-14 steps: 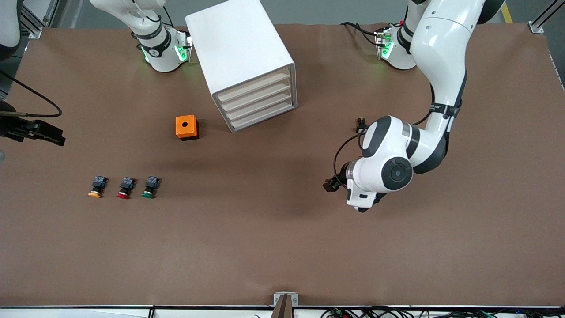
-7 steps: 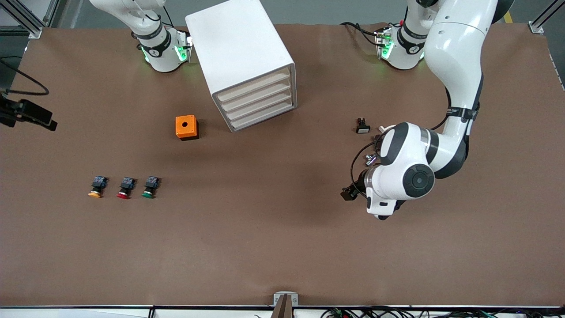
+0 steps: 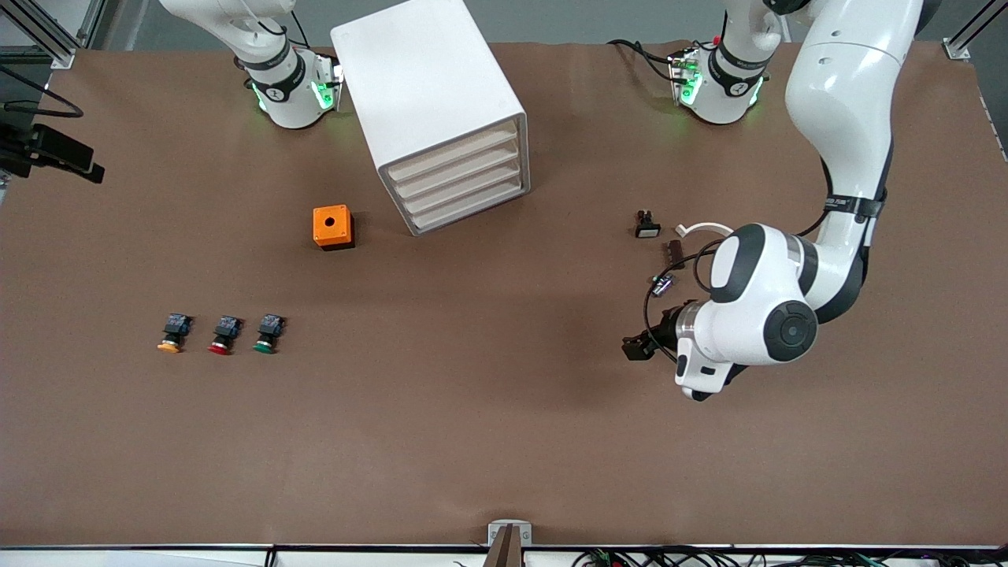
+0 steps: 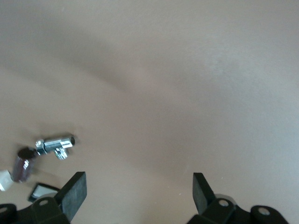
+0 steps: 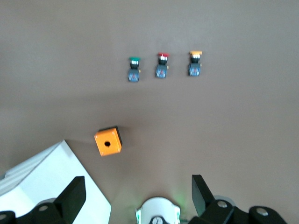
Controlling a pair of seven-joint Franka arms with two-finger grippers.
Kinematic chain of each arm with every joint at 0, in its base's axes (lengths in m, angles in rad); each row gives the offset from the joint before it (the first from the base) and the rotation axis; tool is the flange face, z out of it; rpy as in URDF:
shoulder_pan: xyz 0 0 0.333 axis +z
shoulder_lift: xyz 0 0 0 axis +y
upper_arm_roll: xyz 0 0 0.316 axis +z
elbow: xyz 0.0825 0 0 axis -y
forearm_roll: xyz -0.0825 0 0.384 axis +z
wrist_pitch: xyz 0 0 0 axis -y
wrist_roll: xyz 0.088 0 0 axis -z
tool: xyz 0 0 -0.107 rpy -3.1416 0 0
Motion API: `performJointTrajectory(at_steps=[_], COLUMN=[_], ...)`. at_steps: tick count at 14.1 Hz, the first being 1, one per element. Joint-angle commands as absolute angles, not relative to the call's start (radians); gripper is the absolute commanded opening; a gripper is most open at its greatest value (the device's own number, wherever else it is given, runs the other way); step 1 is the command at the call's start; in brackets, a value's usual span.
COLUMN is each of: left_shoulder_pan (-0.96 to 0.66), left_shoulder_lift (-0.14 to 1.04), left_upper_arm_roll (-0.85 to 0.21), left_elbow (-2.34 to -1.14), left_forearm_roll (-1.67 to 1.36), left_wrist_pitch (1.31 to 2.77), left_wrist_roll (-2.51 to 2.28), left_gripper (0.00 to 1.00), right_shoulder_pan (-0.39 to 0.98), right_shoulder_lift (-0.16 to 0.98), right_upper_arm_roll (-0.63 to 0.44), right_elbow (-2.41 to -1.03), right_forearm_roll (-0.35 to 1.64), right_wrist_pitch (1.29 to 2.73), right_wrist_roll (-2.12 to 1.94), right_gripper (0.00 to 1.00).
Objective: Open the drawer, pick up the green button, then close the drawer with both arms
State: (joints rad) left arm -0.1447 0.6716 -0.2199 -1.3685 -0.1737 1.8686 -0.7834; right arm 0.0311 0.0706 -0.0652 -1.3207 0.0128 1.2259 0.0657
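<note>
The brown worktop point(image 3: 488, 441) carries everything, and the largest thing on it is the white cabinet point(image 3: 429, 94), standing between the two arm bases with its four pale drawer fronts all flush and shut; the drawer point(image 3: 461, 175) is one of these alike fronts, and nothing marks which. The left arm point(image 3: 846, 118) bends down from its base to a bulky wrist over the worktop toward its own end of the table, and the left gripper point(image 4: 139, 196) hangs there in the air with its jaws spread wide and nothing between them, over bare brown surface. The right arm point(image 3: 236, 24) shows only its base, lower links and gripper in the front view; the right gripper point(image 5: 139, 196) is high up at the left edge of that view, jaws likewise wide apart and empty, looking down on the cabinet's corner. Next in size is the orange box point(image 3: 332, 227) with a round hole in its top, just beside the cabinet toward the right arm's end. Nearer the front camera than that box sit three small push-buttons in a row: the button point(image 3: 268, 334) with the green cap lies closest to the middle of the worktop, the red-capped button point(image 3: 224, 335) beside it, the orange-capped button point(image 3: 173, 334) at the row's outer end. Near the left wrist lie a few small parts point(image 3: 665, 252), among them a silvery metal fitting point(image 4: 55, 145).
</note>
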Motion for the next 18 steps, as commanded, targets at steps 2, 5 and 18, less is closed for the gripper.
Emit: performJointTrajectory(at_steps=[2,5,18], left_shoulder_pan=[-0.115,-0.106,0.063], left_shoulder_lift=[0.6,0.517,0.221], left_upper_arm_roll=[-0.242,-0.242,-0.242], left_elbow=[-1.417,-1.5,-1.726], left_forearm_roll=[-0.074,-0.037,-0.015], left_wrist_pitch=[1.821,1.802,1.72], left_wrist_roll=[-0.574,-0.464,-0.112], left_gripper=[1.0,1.0,1.0], right_shoulder_pan=[0.034,0.037,0.028], right_shoulder_lift=[0.049,-0.009,-0.19], right_upper_arm_roll=[-0.066,-0.066,-0.08], right_elbow=[-1.362,-1.46,-1.707], right_forearm_roll=[0.035,0.049,0.043], right_wrist_pitch=[1.2,1.232,1.371], right_wrist_roll=[0.069,0.069,0.025], right_gripper=[1.0,1.0,1.0])
